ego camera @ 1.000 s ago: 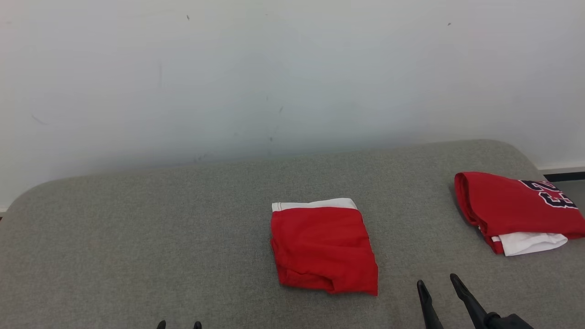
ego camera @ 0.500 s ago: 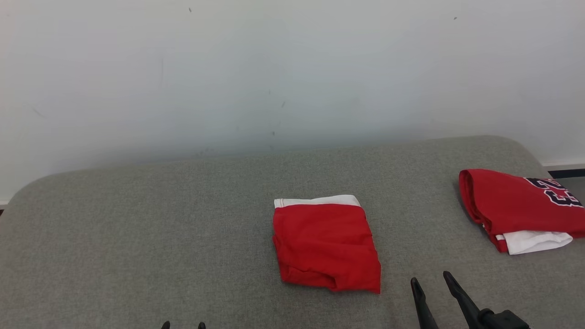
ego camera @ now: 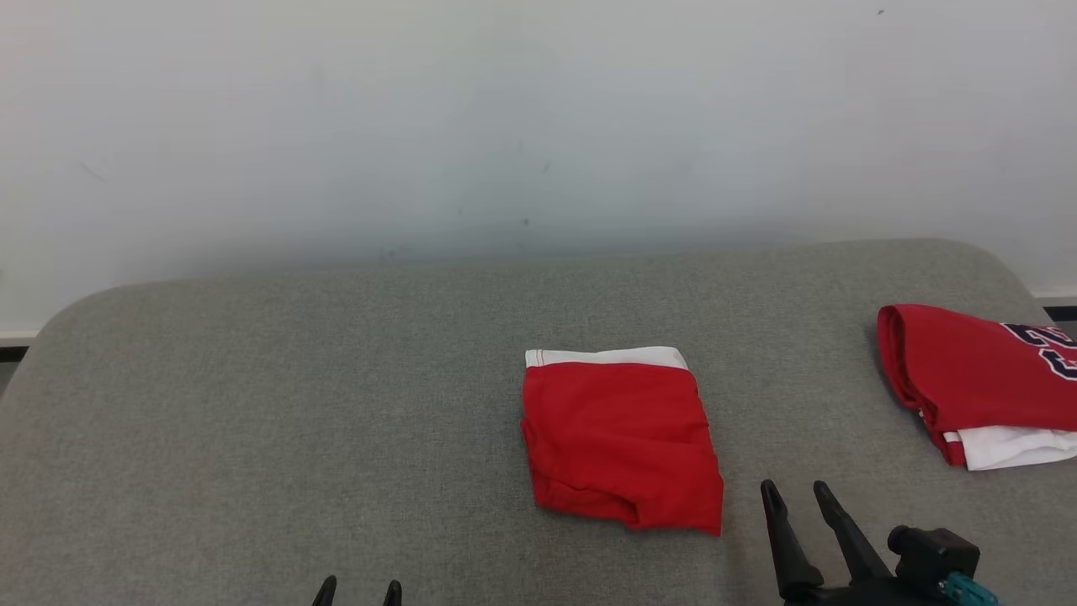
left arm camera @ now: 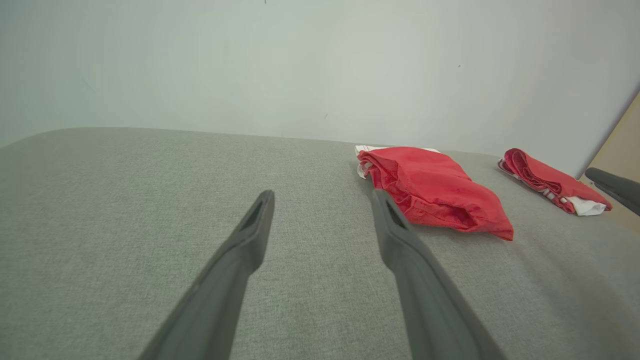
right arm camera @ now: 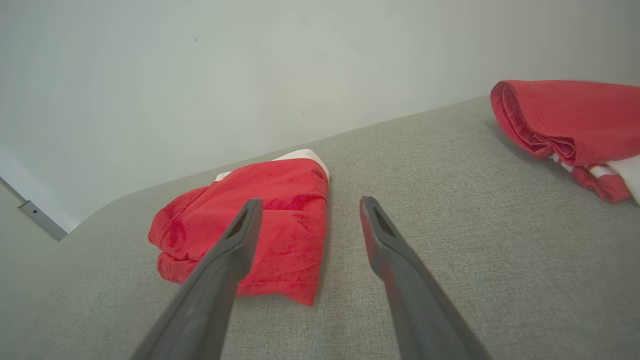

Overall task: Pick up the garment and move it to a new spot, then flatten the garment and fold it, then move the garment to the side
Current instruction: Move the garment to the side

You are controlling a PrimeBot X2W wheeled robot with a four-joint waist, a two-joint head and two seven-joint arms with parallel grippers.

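The garment (ego camera: 618, 438) lies folded into a red rectangle with a white band along its far edge, in the middle of the grey padded surface (ego camera: 252, 421). My right gripper (ego camera: 793, 490) hovers open just right of its near right corner, not touching it. In the right wrist view the garment (right arm camera: 270, 225) sits partly behind the left finger of the open right gripper (right arm camera: 311, 201). At the bottom edge of the head view, my left gripper (ego camera: 360, 585) shows its two tips. The left gripper (left arm camera: 322, 196) is open and empty, with the garment (left arm camera: 435, 190) ahead to its right.
A second folded red garment (ego camera: 968, 370) with dark printed numbers and white cloth under it lies at the surface's right end, seen also as a red bundle (right arm camera: 570, 115) in the right wrist view. A pale wall (ego camera: 538, 126) rises behind the rounded far edge.
The head camera has shifted, sliding everything to the right in that view. My right gripper has edged forward and closer to the garment's near right corner. Both grippers stay open.
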